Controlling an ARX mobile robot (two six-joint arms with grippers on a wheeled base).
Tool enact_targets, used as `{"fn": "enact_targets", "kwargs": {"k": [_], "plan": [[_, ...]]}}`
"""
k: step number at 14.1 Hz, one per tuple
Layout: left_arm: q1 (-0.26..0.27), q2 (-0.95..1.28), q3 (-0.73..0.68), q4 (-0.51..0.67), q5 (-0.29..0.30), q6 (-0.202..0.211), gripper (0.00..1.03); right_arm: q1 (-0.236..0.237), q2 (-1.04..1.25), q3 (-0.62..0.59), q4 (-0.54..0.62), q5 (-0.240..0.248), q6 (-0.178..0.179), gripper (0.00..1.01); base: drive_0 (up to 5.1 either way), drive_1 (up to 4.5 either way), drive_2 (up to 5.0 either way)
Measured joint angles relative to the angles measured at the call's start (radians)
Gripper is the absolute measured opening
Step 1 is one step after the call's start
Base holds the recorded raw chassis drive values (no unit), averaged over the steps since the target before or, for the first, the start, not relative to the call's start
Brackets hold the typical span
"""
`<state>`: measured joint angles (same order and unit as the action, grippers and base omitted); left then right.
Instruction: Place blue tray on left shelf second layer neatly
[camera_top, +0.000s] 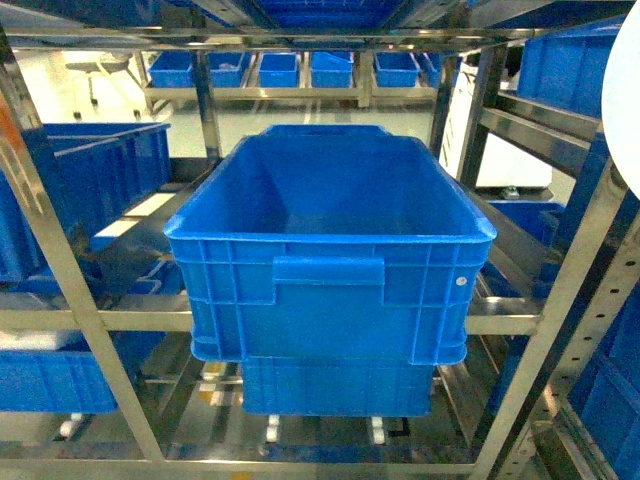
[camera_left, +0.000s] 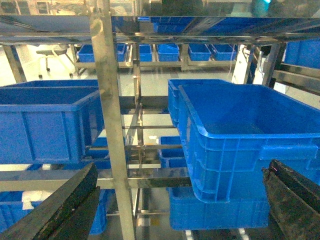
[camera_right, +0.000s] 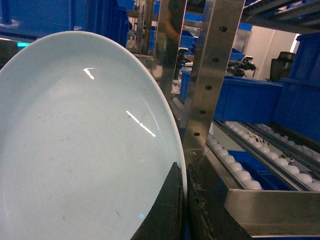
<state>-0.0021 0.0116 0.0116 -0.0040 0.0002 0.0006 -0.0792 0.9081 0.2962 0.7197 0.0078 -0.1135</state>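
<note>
Ahead of both my grippers stood the shiny stainless-steel shelf rack (camera_top: 80, 310), its perforated upright posts and horizontal rails filling the room in front of me, with more racks and blue bins behind it over a pale floor. On a rail tier ahead of my left gripper (camera_left: 175, 200) sat a big deep-blue ribbed plastic crate (camera_top: 330, 250), open-topped, stacked on a second crate below it. Another deep-blue crate (camera_left: 47, 120) rested on the tier off to the left of that gripper, beyond a steel post. Beside my right gripper (camera_right: 184, 210) ran roller tracks with white wheels (camera_right: 240, 172), sloping away past a perforated post.

The pale sky-blue oval tray (camera_right: 75, 150) stood on edge, tilted, its rim pinched between my right gripper's dark fingers (camera_right: 167, 210), which were closed on it. In the head view only its pale edge showed at the far right. My left gripper's fingers were spread wide apart and held nothing.
</note>
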Motion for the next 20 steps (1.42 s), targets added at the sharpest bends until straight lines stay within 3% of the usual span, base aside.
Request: {"fn": "enact_targets", "kwargs": {"k": [16,20], "plan": [[0.002,0.000,0.000,0.000,-0.001,0.000,0.98,0.000,0.000,0.000,0.000,-0.004,0.000,0.02,0.4,0.40,0.4],[0.002,0.000,0.000,0.000,0.000,0.000,0.98,0.001,0.000,0.000,0.002,-0.001,0.000,0.02,-4.7,2.66,2.7]]}}
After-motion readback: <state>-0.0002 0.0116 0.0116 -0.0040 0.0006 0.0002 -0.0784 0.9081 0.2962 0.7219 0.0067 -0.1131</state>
